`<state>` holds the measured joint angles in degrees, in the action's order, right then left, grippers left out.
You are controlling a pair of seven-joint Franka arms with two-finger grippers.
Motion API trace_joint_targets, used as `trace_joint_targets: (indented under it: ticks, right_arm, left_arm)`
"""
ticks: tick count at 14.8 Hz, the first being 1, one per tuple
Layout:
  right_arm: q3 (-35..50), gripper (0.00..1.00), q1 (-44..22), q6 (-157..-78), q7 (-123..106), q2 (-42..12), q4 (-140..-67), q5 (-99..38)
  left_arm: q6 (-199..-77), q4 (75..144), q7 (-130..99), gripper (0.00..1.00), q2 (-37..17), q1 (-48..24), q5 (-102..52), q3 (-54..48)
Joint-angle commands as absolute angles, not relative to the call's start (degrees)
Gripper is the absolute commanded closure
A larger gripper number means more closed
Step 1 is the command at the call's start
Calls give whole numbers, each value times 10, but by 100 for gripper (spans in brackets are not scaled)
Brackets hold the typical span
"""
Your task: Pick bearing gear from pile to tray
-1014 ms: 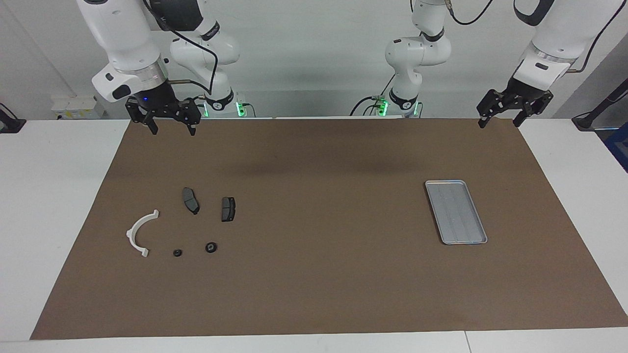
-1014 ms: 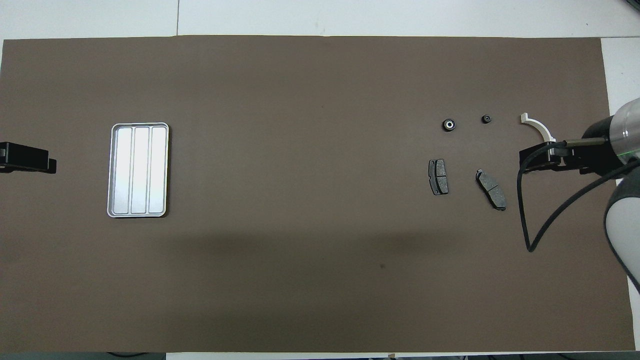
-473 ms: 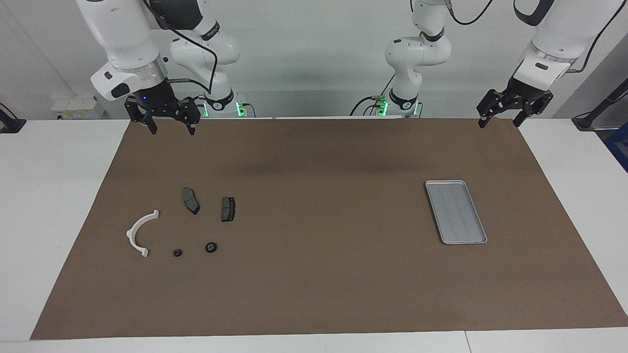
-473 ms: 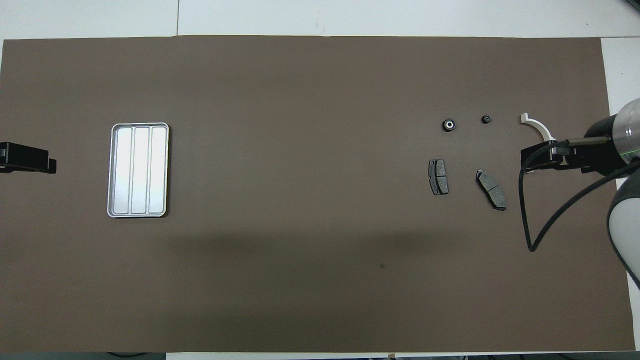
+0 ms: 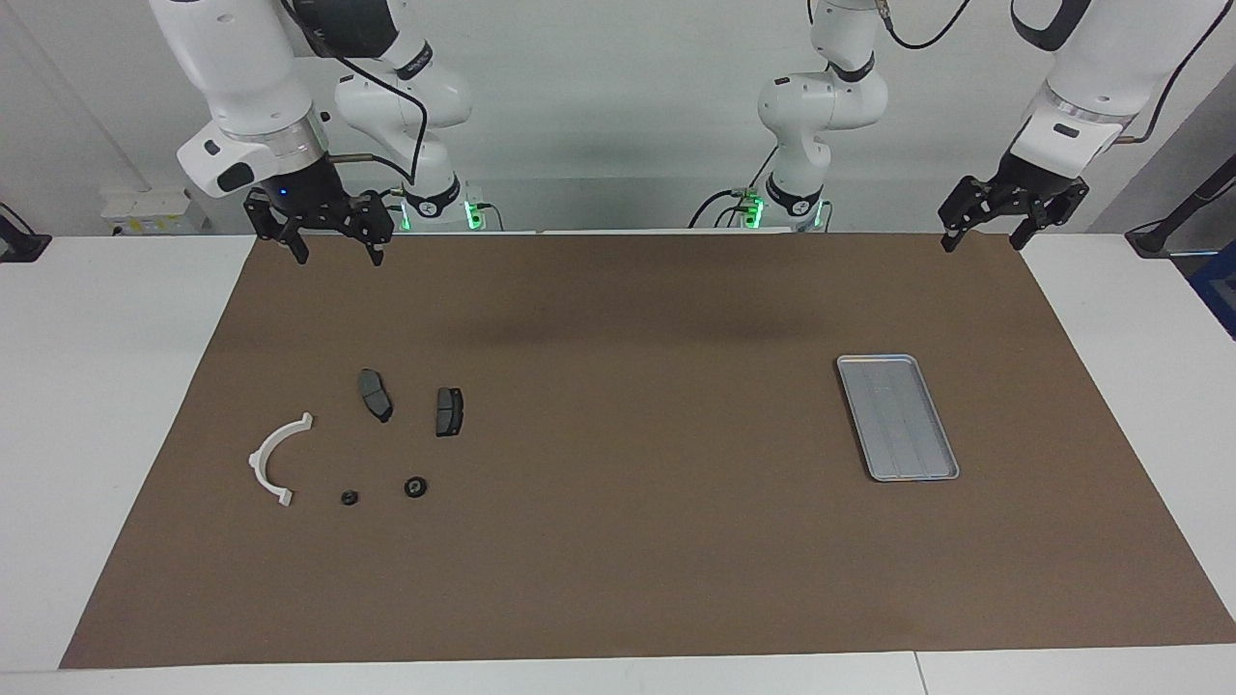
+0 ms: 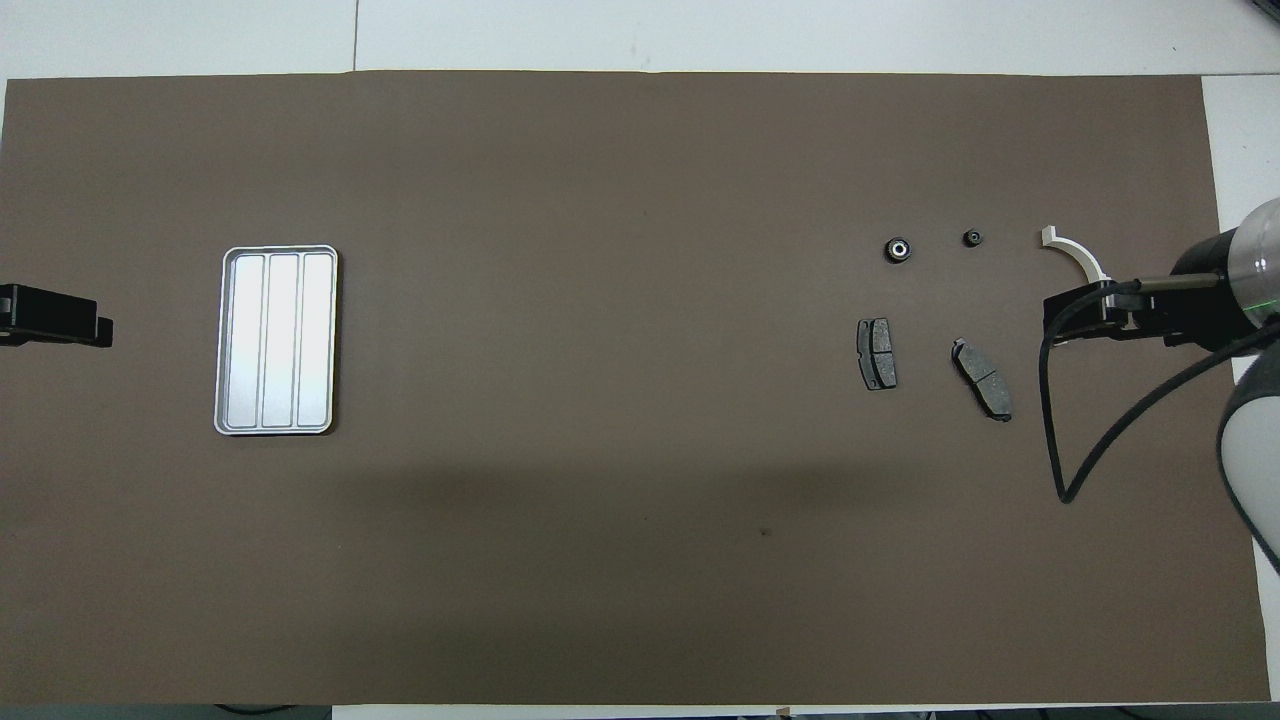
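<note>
Hanging above the mat's (image 5: 618, 434) robot-side corners, both grippers, right (image 5: 333, 247) and left (image 5: 983, 232), spread empty fingers. The bearing gear (image 5: 415, 486) lies in the pile, well apart from the tray (image 5: 946, 476).

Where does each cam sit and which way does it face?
Facing view: high across the table, looking at the robots; both lower arms show, right gripper and left gripper raised over the mat's edge.
Overhead view: high above the robots' end, looking steeply down; only gripper ends show.
Shared: tray, pile, half a turn apart.
</note>
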<state>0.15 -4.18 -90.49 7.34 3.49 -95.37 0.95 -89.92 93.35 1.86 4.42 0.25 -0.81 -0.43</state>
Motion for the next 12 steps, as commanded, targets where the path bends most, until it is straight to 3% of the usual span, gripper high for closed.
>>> trace_joint_targets:
  ticks: [1, 5, 12]
  right_arm:
    - [-1, 0, -39, -943, 54, 45, -976, -1]
    - [-2, 0, -46, -1020, 68, 19, -1008, 0]
    - [-1, 0, -58, -1171, 175, -138, -1005, 4]
  left_arm:
    - [-892, 937, 24, 0, 49, -4, -13, 3]
    - [-892, 937, 24, 0, 49, -4, -13, 3]
    - [-892, 937, 24, 0, 49, -4, -13, 3]
